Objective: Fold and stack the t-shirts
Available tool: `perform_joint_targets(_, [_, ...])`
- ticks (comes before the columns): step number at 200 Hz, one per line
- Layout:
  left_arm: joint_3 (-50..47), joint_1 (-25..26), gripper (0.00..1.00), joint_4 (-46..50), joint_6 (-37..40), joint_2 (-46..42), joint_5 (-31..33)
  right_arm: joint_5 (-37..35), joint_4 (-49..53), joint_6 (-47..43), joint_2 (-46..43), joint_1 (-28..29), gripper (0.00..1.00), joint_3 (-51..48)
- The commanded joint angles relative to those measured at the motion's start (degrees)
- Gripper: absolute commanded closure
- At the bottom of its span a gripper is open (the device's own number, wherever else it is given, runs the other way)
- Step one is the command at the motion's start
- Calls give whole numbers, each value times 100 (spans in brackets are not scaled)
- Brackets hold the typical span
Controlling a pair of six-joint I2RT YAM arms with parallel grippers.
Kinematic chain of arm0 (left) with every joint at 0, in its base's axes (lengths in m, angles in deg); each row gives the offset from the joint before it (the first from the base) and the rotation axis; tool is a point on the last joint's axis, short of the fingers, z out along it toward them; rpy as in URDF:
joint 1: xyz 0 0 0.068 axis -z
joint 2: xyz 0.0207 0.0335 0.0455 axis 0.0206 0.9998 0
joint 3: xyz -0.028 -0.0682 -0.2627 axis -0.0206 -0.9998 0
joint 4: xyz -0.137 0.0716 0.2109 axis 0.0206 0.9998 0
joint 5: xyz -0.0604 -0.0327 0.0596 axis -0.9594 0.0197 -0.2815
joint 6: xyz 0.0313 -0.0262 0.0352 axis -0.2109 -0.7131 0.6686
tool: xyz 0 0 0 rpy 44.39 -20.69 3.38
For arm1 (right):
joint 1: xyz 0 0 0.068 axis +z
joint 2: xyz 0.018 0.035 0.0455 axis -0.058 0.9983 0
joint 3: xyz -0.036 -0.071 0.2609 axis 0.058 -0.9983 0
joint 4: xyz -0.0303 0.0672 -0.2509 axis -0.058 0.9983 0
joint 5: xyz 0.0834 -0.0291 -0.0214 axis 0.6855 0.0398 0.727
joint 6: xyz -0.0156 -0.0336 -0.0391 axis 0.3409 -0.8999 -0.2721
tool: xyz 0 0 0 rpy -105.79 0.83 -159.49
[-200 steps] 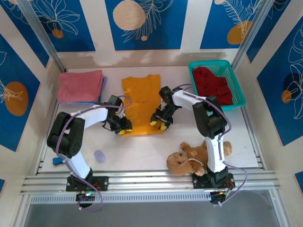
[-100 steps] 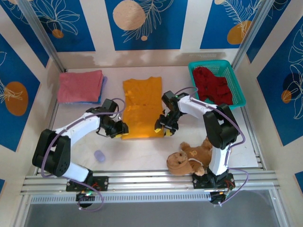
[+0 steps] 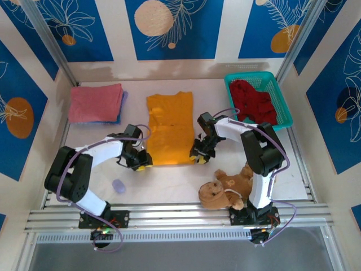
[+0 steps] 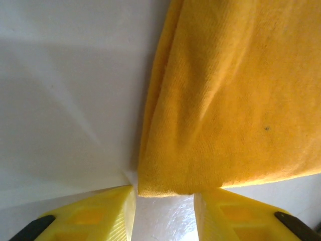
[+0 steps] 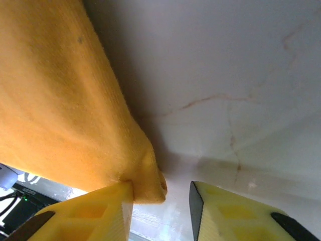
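Observation:
The mustard-orange t-shirt lies flat in a long strip at the table's middle. My left gripper sits at its near left corner. In the left wrist view the shirt's hem lies just ahead of the open left gripper, whose yellow fingers are apart. My right gripper is at the near right corner. There the cloth corner rests against one finger, with a gap to the other, so the right gripper is open. A folded salmon-pink t-shirt lies on a blue one at the back left. The dark red t-shirt is crumpled in the basket.
The teal mesh basket stands at the back right. A brown teddy bear lies by the right arm's base. A small lilac object sits near the left arm. Walls close in the table on three sides.
Both grippers have slid toward me along the orange shirt's sides to its near corners, and both pairs of jaws have narrowed. The shirt has shifted slightly toward me.

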Motion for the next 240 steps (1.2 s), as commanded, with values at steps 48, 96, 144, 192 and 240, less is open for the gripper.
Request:
perform_joint_targets(48, [42,19,74,-362,48,154,135,442,-202,-17,320,31,72,67])
perform_joint_targets(96, [69,22,90,-498,42,165,1,473,-168,-61,230,53,90,42])
perform_joint_targets(144, [-195,31,100,-552,17,-118,-140,464,-143,-65,-35,62,100,-224])
perform_joint_targets(192, [-428,79,100,-85,-70,-952,-122,521,49,-72,-530,176,100,-331])
perform_joint_targets(240, [-394,79,100,559,-221,-1828,-55,565,450,117,-994,440,100,-170])
